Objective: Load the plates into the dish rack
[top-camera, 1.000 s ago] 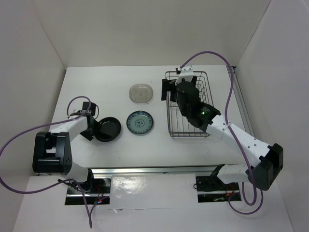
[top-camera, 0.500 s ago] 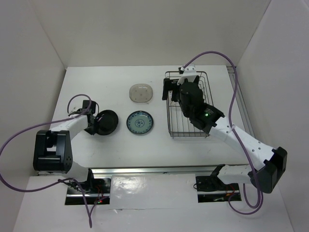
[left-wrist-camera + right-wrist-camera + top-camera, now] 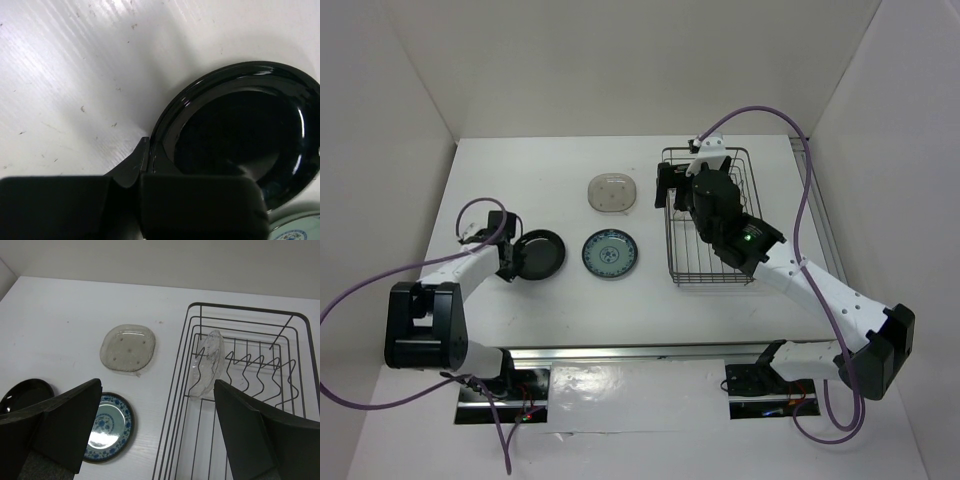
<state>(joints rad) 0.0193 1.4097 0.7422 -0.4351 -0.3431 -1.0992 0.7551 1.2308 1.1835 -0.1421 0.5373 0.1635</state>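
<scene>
My left gripper [image 3: 510,258] is shut on the near rim of the glossy black plate [image 3: 240,135], which lies at the table's left [image 3: 544,256]. Its fingers [image 3: 135,167] pinch the plate's edge. My right gripper [image 3: 157,390] hangs open over the left end of the dish rack [image 3: 245,310], holding nothing. A clear glass plate [image 3: 207,365] stands upright among the rack's dividers. The beige speckled plate [image 3: 612,192] and the blue-and-white plate [image 3: 610,253] lie flat on the table between the black plate and the rack [image 3: 715,268].
White walls close in the table at the back and on both sides. Purple cables loop off both arms [image 3: 380,285]. The dish rack stands near the right wall, its upright dividers [image 3: 260,367] running along its far side.
My left gripper has closed onto the black plate's rim, and plate and wrist shifted a little toward the back. The right arm rose slightly early on, then held still.
</scene>
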